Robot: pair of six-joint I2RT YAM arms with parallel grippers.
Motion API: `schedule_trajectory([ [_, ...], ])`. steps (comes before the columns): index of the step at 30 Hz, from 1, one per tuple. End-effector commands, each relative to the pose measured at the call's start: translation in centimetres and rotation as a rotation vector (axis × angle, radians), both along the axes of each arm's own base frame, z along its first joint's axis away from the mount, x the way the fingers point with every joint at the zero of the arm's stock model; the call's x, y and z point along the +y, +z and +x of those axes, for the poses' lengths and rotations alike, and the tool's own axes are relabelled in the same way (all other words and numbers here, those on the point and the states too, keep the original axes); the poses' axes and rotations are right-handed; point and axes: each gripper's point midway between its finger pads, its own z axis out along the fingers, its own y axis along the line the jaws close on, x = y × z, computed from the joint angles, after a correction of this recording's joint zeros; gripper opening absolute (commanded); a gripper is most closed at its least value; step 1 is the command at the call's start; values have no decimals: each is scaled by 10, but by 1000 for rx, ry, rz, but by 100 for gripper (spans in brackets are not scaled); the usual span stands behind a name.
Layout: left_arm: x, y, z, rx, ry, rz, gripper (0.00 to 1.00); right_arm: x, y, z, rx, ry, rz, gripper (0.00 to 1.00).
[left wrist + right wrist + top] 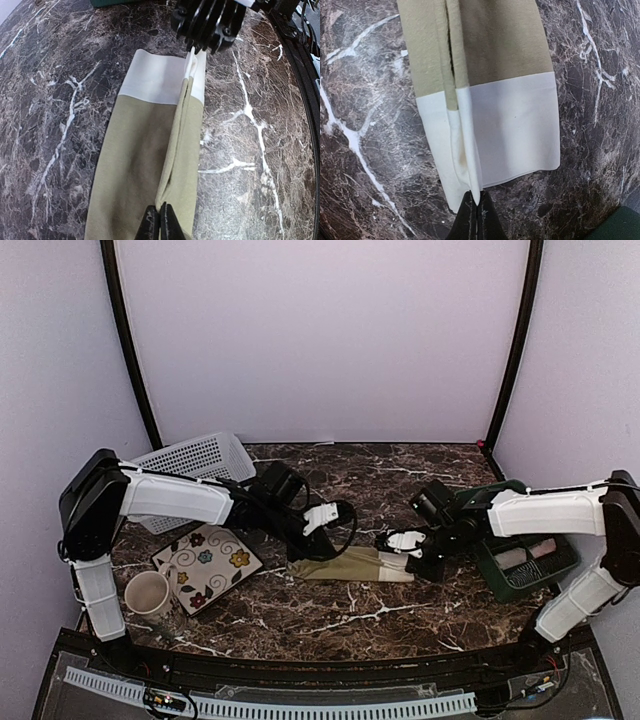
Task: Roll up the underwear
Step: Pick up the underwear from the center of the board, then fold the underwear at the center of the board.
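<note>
The underwear runs off the right wrist view's top edge; the left arm half-hides the basket.

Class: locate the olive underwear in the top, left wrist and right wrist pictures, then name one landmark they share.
Top external: the olive underwear lies as a strip at mid-table, below picture centre.
Left wrist: the underwear fills the lower middle, running upward.
Right wrist: the underwear reaches down from the top edge, centre.
Shared landmark: its cream waistband, at the strip's right end, upper end and lower end in turn.

Lab test booth, marble tabletop, plain walls
</note>
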Motion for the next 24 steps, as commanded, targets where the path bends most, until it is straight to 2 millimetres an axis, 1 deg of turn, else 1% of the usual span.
schedule_trajectory([
  [1,-1,4,20,-40,29,14,0,-5,-2,13,0,-15,-43,0],
  [5,-4,-4,29,-54,40,41,0,-5,-6,23,-8,-24,-65,0],
  [9,-3,-10,36,-60,45,55,0,-4,-4,34,-23,-34,-71,0],
  [10,-3,-11,37,-62,48,57,0,-6,-10,35,-8,-35,-87,0],
  [11,-3,-11,39,-65,52,59,0,-6,-12,36,-5,-37,-93,0],
  [18,-3,-19,50,-66,71,71,0,-5,-16,47,-3,-53,-103,0],
  [24,-6,-19,57,-73,81,67,0,-6,-20,53,-3,-74,-120,0],
])
